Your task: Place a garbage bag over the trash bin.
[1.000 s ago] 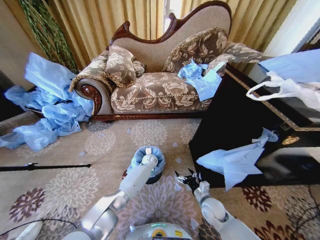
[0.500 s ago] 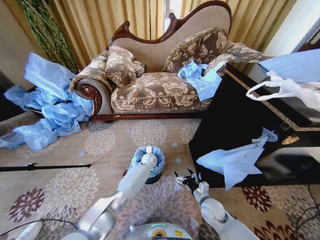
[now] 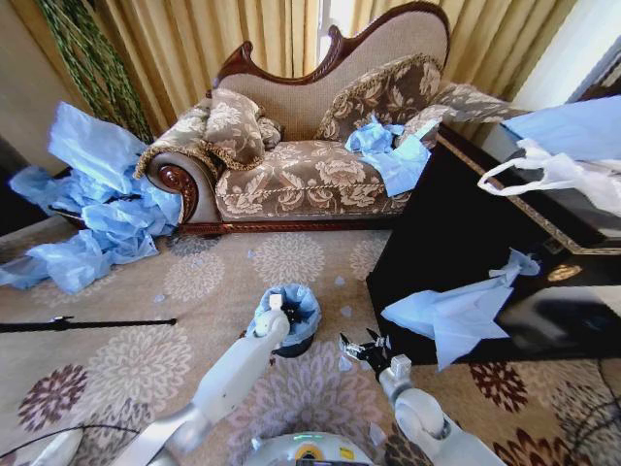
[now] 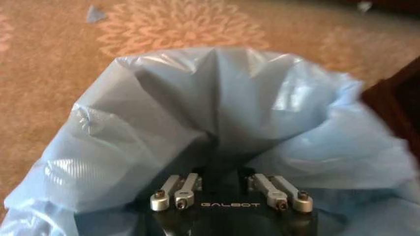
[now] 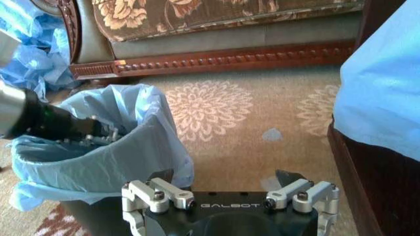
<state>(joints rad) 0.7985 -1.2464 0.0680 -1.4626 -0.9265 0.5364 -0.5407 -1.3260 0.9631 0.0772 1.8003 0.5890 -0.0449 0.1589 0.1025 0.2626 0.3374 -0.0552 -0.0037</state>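
The garbage bag [image 3: 299, 303], thin light-blue plastic, lines the small black trash bin [image 3: 291, 346] on the carpet in front of me. Its mouth stands open and crumpled above the rim. My left gripper [image 3: 275, 304] reaches into the bag over the left rim. In the left wrist view the bag's [image 4: 217, 98] blue walls rise all around. In the right wrist view the left gripper [image 5: 105, 135] pokes inside the bag [image 5: 131, 147], above the bin's black side [image 5: 85, 216]. My right gripper [image 3: 363, 347] hovers open just right of the bin, holding nothing.
A carved sofa [image 3: 310, 165] with loose blue bags [image 3: 388, 150] stands behind. A black cabinet [image 3: 456, 233] at the right carries a draped blue bag [image 3: 456, 316] and a white handled bag [image 3: 553, 175]. Blue bags [image 3: 87, 214] heap at the left, near a black rod [image 3: 78, 323].
My left arm has drawn back and up, taking the gripper from over the bin's middle to its left rim, so more of the bag's mouth shows. The right gripper has barely moved.
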